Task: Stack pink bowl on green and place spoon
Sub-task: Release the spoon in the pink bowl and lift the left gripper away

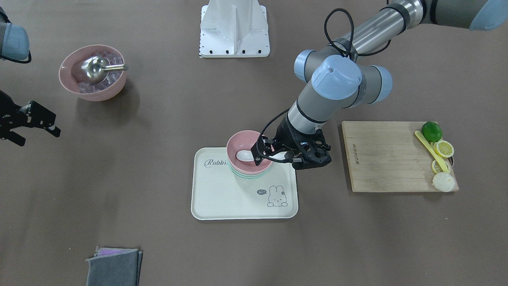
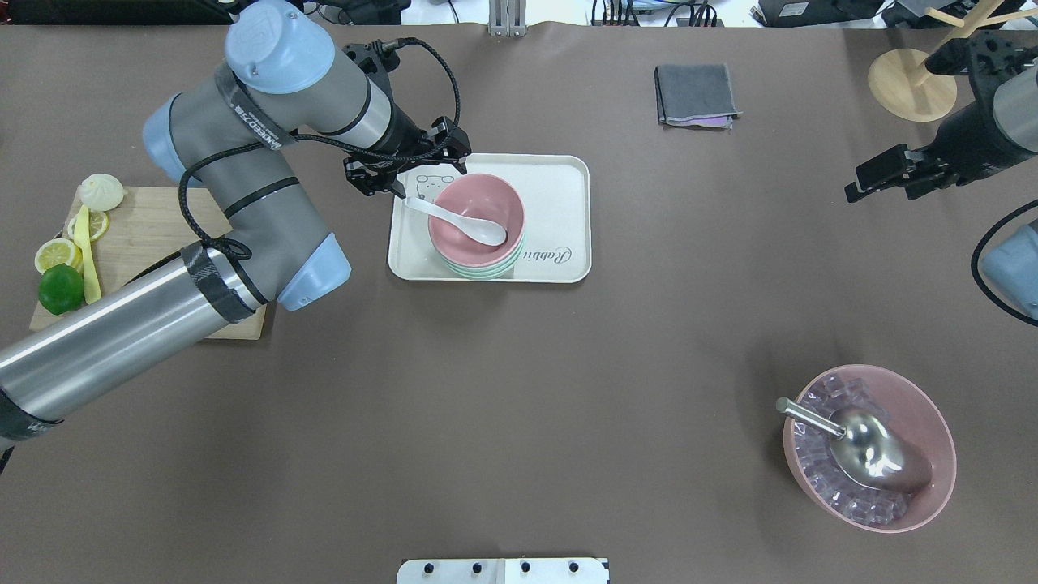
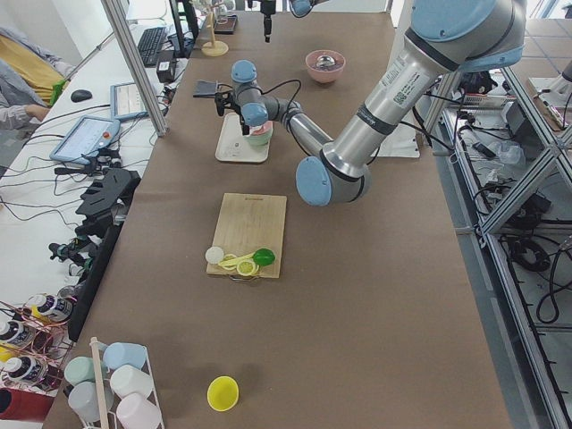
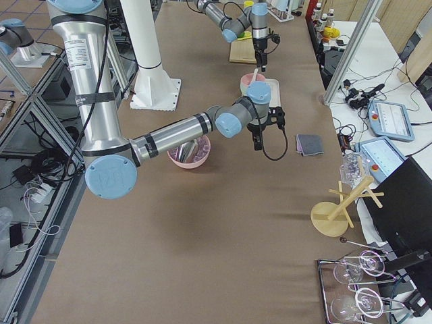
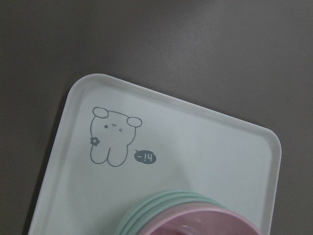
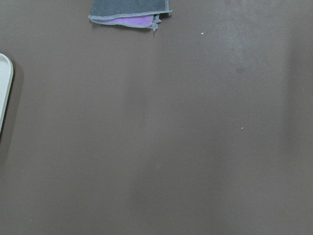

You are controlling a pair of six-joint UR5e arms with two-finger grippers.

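A pink bowl (image 1: pixel 249 140) sits stacked on green bowls (image 1: pixel 248 176) on a cream rabbit tray (image 1: pixel 222 198). A white spoon (image 1: pixel 244 155) lies in the pink bowl, its handle sticking out over the rim toward my left gripper (image 1: pixel 278 159). That gripper is open and hovers at the handle's end. From overhead, the spoon (image 2: pixel 462 223) rests in the pink bowl (image 2: pixel 478 203) beside the left gripper (image 2: pixel 426 178). The left wrist view shows the tray (image 5: pixel 195 147) and the bowl rims (image 5: pixel 161 208), no fingers. My right gripper (image 1: pixel 37 135) is open and empty, far from the tray.
Another pink bowl (image 1: pixel 93 73) with ice cubes and a metal scoop stands far on my right side. A cutting board (image 1: pixel 389 159) with lime, lemon slices and a bun lies on my left. A folded grey cloth (image 2: pixel 696 93) and a wooden stand (image 2: pixel 908 81) lie beyond.
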